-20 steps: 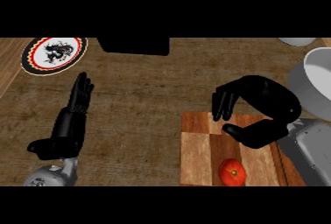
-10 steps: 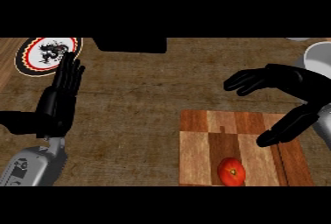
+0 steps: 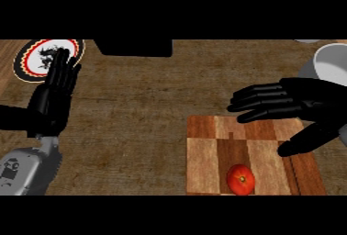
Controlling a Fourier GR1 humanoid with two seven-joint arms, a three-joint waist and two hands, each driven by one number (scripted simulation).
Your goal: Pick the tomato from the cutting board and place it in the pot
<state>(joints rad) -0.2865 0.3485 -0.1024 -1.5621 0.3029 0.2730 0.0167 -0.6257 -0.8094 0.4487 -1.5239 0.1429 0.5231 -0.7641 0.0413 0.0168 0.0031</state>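
Round, glossy red tomato (image 3: 241, 179) on the near edge of a striped wooden cutting board (image 3: 202, 156); right hand (image 3: 298, 103) above it, fingers spread, ungrasping; left hand (image 3: 54, 94) flat, released; beyond, grey pot (image 3: 329, 64) and patterned plate (image 3: 34, 59).

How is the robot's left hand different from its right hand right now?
The left hand sits at the view's left with straight fingers pointing up toward the plate; the right hand stretches sideways over the cutting board, fingers pointing left. The right hand is nearer the tomato; the left hand is far from it. Both are black, open and hold nothing.
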